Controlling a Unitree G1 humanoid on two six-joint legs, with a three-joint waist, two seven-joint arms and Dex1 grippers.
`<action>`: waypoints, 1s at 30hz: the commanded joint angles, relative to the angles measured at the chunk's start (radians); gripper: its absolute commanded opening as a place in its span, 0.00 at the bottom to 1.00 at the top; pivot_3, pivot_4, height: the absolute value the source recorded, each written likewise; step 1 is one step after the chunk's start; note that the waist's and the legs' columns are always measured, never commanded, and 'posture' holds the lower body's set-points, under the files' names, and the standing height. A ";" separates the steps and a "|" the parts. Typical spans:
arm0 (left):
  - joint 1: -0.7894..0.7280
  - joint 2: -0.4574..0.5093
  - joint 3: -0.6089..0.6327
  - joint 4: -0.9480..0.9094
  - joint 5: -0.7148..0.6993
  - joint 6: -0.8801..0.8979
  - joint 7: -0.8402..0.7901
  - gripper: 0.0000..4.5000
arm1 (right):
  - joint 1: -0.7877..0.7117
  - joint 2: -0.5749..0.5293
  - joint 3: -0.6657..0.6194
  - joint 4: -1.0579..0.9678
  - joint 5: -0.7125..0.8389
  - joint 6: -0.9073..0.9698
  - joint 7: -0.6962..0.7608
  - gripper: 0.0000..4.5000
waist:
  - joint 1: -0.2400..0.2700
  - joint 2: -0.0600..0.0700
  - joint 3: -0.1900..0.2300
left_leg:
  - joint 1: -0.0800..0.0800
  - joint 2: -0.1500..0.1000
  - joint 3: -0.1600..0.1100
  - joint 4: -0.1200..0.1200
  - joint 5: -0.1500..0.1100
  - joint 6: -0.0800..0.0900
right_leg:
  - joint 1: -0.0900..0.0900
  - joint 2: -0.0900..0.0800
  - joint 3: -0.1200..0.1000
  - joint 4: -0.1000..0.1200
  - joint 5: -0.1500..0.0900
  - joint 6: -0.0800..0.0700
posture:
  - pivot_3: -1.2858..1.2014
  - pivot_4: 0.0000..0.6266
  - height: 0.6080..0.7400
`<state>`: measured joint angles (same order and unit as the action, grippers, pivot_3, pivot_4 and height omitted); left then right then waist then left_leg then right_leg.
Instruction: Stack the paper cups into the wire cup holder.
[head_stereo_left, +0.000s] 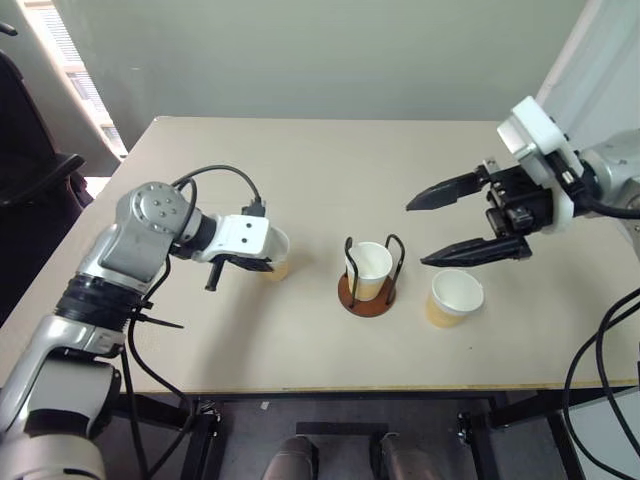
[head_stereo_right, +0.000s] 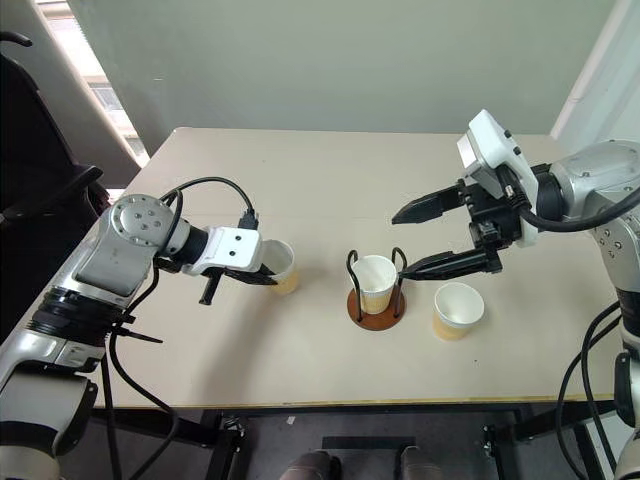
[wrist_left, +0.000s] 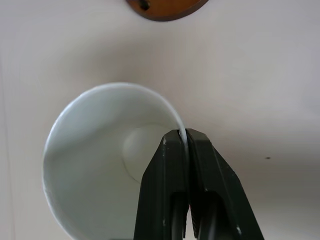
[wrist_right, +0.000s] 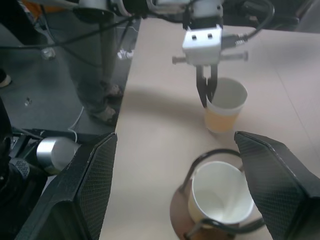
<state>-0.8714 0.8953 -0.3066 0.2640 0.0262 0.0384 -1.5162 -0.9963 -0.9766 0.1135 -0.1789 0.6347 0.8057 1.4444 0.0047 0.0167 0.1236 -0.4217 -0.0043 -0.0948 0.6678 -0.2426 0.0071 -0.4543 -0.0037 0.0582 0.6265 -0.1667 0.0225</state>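
Left eye view, table inventory, clock positions taken from the wire cup holder (head_stereo_left: 368, 295), which stands near the middle of the tan table (head_stereo_left: 300, 170).

Item 1: wire cup holder, reddish-brown disc base, black wire uprights. One paper cup (head_stereo_left: 369, 270) sits upright inside it, between the wires, mouth up.

Item 2: second paper cup (head_stereo_left: 454, 297), at 3 o'clock, just beside the holder but apart from it, upright on the table.

Item 3: third paper cup (head_stereo_left: 276, 255), at 9 o'clock, well apart from the holder. My left gripper (head_stereo_left: 262, 264) is clamped on its rim; in the left wrist view my two black fingers (wrist_left: 200, 200) are pressed together with the thin white wall of the cup pinched between them, one finger inside, one outside. This cup rests on the table, not lifted.

Item 4: my right gripper (head_stereo_left: 424, 232), at about 1 o'clock, hovers above the table with jaws spread wide and nothing between them. Its lower finger hangs over the second cup, not touching. In the right wrist view its fingers frame the holder.
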 joint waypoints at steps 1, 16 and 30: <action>-0.030 0.033 0.058 -0.078 -0.064 0.062 -0.053 0.00 | -0.035 -0.029 0.006 0.039 -0.035 -0.019 0.033 0.86 | 0.000 0.000 0.000 | 0.000 0.000 0.000 0.000 0.000 0.000 | 0.000 0.000 0.000 0.000 0.000 0.000 | 0.52 0.24 1.00; -0.254 0.019 0.094 -0.192 -0.377 0.372 -0.098 0.00 | -0.022 -0.119 0.007 0.237 -0.161 -0.082 0.130 0.86 | 0.001 0.000 0.000 | 0.000 0.000 0.000 0.000 0.000 0.000 | 0.000 0.000 0.000 0.000 0.000 0.000 | 0.52 0.24 1.00; -0.438 -0.096 -0.122 0.024 -0.448 0.248 -0.098 0.00 | 0.111 -0.163 -0.096 0.140 -0.120 -0.041 0.079 0.86 | 0.006 0.000 0.000 | 0.000 0.000 0.000 0.001 0.000 0.000 | 0.002 0.000 0.000 -0.001 0.001 0.002 | 0.52 0.24 1.00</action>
<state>-1.2698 0.8014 -0.4298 0.2724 -0.4150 0.3245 -1.5751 -0.8805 -1.1189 0.0720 -0.0080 0.4898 0.7566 1.5361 0.0111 0.0165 0.1239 -0.4220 -0.0044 -0.0944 0.6688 -0.2429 0.0076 -0.4526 -0.0041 0.0586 0.6253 -0.1658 0.0253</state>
